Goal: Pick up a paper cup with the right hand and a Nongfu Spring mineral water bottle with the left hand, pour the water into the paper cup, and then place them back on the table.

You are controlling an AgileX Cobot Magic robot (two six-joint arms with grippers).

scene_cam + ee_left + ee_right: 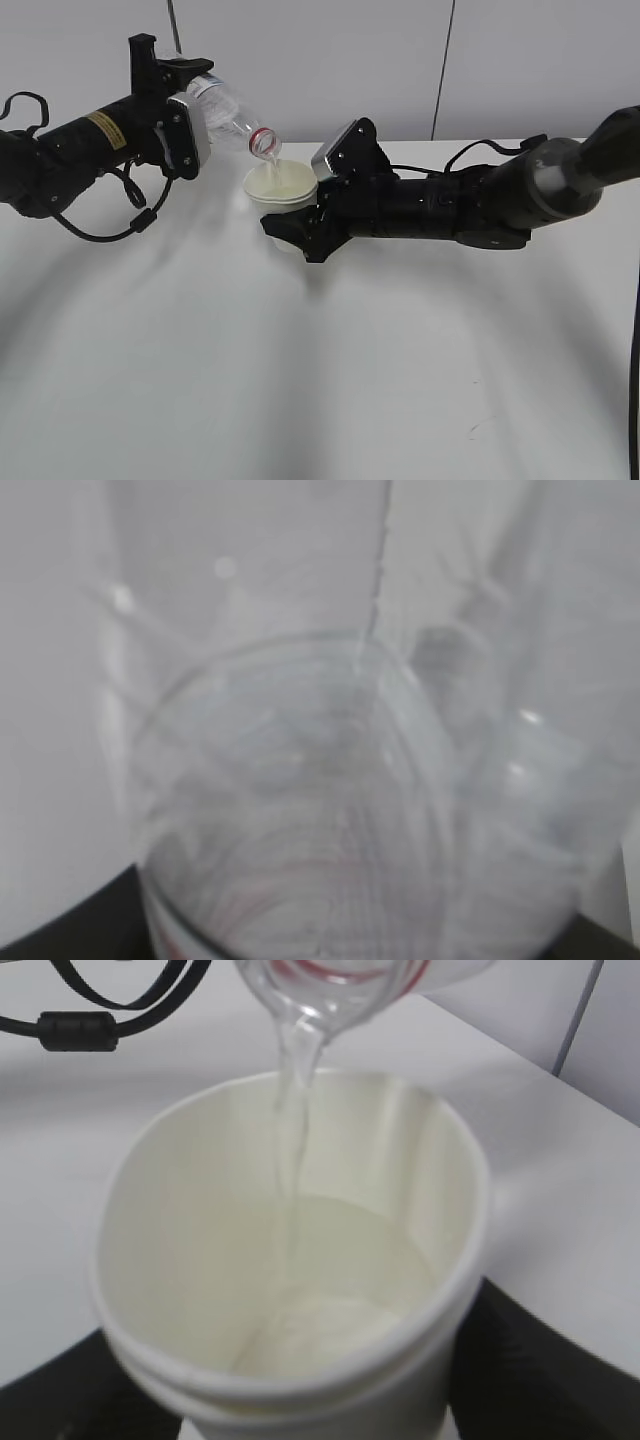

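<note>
— Above the table (300,380), what is going on at the middle of the exterior view?

— The left hand (185,100) is holding the Nongfu Spring mineral water bottle (232,112) tilted steeply, neck down and to the right, its red neck ring just over the paper cup (282,190). A thin stream of water (293,1150) is falling from the bottle mouth into the cup.

— Is the left gripper closed on it?

— Its jaws are clamped around the bottle's body; the clear plastic is sitting between the black fingers, and the left wrist view is filled with the blurred bottle (330,810) right against the lens.

— And the cup?

— The right hand (300,225) is gripping it from the right side, fingers pressed on both sides of the cup's lower wall. It is being held upright and lifted off the tabletop, beneath the bottle's mouth. In the right wrist view the cup (290,1260) is showing a pool of water covering its bottom, roughly a third up the inner wall, with the stream landing left of centre.

— Are bottle and cup touching?

— They are looking apart; the bottle mouth (330,990) is hanging just above the rim. A looping black cable (110,225) is drooping under the left arm.
</note>
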